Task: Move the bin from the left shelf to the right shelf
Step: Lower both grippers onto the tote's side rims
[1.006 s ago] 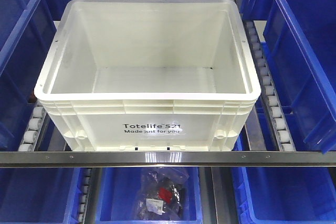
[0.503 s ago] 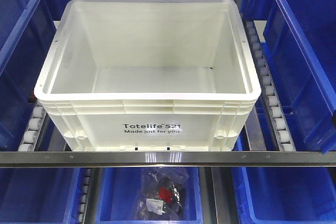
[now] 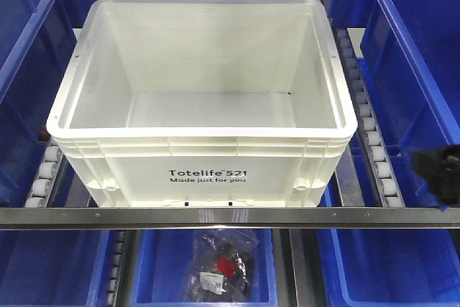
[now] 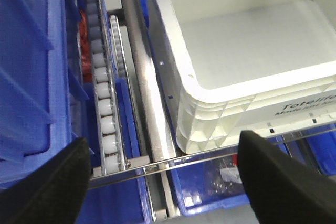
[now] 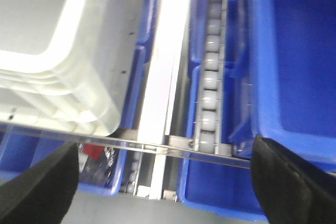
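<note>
Facing the front camera, black print (image 3: 207, 175) was seen on the near wall of the bin (image 3: 144, 170): "Totelife 521" above a smaller line, "Made just for you". In the left wrist view only the start of both lines was caught at the frame's edge.

The bin was shown as a large white rectangular plastic crate, empty, with a ribbed rim and stepped bands beneath it. It was seated upright on the white roller tracks of the table (image 3: 215, 216), its front wall just behind the shiny front rail. Blue bins (image 3: 424, 70) were seen to either side and below. A clear bag (image 3: 223, 264) of black and red parts was seen in the blue bin directly beneath.

The left tool (image 4: 163, 179) was held wide open by the bin's front left corner, with nothing between its black fingers. The right tool (image 5: 165, 182) was likewise spread wide near the front right corner, gripping nothing.
</note>
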{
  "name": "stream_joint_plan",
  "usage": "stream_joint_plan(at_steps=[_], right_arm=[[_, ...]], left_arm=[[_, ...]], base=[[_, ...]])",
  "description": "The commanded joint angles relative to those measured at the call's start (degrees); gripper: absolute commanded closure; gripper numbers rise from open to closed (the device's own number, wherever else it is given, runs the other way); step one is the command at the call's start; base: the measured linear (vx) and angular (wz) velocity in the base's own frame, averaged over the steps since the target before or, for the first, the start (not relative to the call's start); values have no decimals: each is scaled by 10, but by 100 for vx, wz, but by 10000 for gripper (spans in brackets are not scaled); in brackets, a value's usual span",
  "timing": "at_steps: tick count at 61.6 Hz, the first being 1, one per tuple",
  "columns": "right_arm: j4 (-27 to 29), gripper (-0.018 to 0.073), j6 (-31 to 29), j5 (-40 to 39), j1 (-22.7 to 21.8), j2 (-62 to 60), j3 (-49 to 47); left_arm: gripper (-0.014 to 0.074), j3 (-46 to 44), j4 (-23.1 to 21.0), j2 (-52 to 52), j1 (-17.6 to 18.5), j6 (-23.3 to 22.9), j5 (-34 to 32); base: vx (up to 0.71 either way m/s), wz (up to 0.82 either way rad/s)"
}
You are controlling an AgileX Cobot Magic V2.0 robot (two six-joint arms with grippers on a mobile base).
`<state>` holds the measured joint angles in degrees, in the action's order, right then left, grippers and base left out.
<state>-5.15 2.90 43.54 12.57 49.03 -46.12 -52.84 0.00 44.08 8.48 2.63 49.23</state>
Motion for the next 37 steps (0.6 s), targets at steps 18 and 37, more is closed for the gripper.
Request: stream_joint_plan(at_steps=[18,37], right_arm=[[17,-42,5,60,33,205,-227],[29,-32,27,78,33,344,-350]], left_arm=[[38,-121,-24,177,5,-3,-33],[38,-195,-25,307,10,-9,-51]], base=[[0,0],[0,0]])
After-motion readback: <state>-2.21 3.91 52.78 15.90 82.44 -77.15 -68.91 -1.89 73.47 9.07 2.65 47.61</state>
